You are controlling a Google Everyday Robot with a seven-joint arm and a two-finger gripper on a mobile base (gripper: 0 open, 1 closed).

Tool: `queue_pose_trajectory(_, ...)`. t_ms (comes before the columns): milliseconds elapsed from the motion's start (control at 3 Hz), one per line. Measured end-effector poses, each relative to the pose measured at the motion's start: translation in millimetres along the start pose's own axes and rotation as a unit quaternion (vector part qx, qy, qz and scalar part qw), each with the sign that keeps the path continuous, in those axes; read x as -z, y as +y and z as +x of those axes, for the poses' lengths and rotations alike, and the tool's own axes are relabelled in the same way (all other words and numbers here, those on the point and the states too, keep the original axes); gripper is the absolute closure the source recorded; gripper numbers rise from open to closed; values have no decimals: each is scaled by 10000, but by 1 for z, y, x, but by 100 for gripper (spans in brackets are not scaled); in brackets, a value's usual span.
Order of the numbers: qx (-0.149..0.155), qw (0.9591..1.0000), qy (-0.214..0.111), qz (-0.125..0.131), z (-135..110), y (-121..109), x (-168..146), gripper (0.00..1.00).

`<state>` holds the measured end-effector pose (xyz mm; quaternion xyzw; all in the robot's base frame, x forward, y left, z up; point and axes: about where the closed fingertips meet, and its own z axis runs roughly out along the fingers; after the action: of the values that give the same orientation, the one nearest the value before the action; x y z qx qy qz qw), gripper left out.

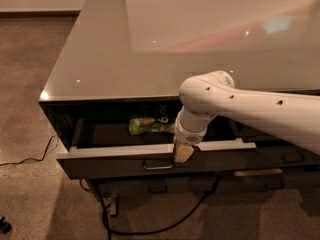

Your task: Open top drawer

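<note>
The top drawer [115,165] stands pulled out from under the glossy counter, its dark front toward me and its grey rim showing. A small metal pull [158,165] sits at the front's centre. My gripper [182,153] hangs from the white arm and rests on the drawer's front rim, just right of and above the pull. A green snack bag [147,125] lies inside the drawer behind the gripper.
The counter top [150,44] overhangs the drawer's back. Below are slimmer dark drawer fronts [260,171]. A black cable [150,229] loops on the carpet under the cabinet, and another cable [25,159] runs on the floor at left.
</note>
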<state>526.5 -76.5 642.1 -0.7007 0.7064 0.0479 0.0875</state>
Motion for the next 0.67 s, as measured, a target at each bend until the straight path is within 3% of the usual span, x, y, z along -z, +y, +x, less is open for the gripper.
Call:
queue_pose_trajectory(333, -30, 10000, 79, -21, 2, 13, 3, 35)
queue_pose_trajectory(667, -84, 9993, 353, -61, 6, 52, 23, 4)
